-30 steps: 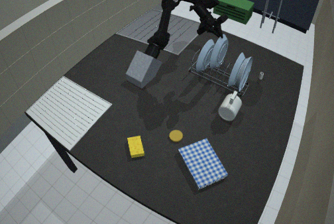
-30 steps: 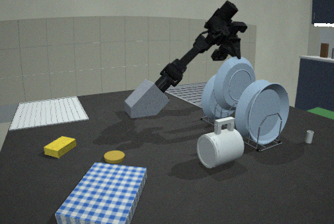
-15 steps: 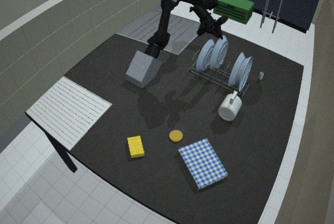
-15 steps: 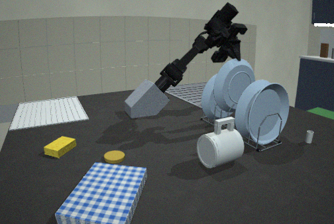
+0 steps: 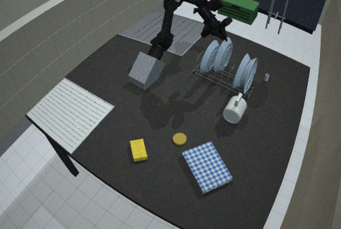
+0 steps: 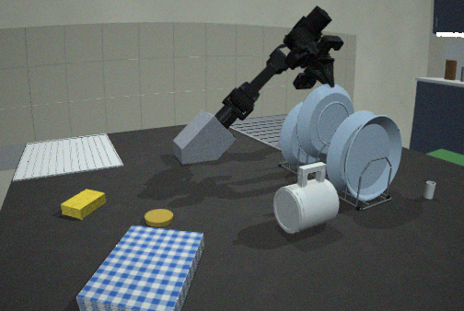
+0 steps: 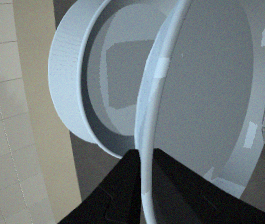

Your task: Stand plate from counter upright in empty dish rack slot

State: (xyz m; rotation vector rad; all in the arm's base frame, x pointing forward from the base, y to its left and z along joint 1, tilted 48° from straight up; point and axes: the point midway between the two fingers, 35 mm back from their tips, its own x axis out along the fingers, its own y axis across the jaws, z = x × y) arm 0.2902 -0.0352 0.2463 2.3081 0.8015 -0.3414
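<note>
My gripper (image 5: 226,38) (image 6: 332,85) (image 7: 143,158) is shut on the top rim of a light blue plate (image 5: 223,57) (image 6: 318,121) (image 7: 203,85). The held plate is close to upright, over the left half of the wire dish rack (image 5: 220,83) (image 6: 374,202). Its lower edge is down among the rack's wires; whether it touches the rails I cannot tell. Another plate (image 5: 209,57) (image 6: 289,135) (image 7: 63,75) stands just left of it in the rack. Two more plates (image 5: 241,73) (image 5: 251,74) stand close together at the rack's right end, past a gap.
A white mug (image 5: 235,111) (image 6: 310,204) lies on its side by the rack's right end. A small white cylinder (image 5: 266,77) (image 6: 429,190) stands beyond. A yellow sponge (image 5: 139,150), a round tan disc (image 5: 179,139) and a checked cloth (image 5: 207,166) lie farther forward.
</note>
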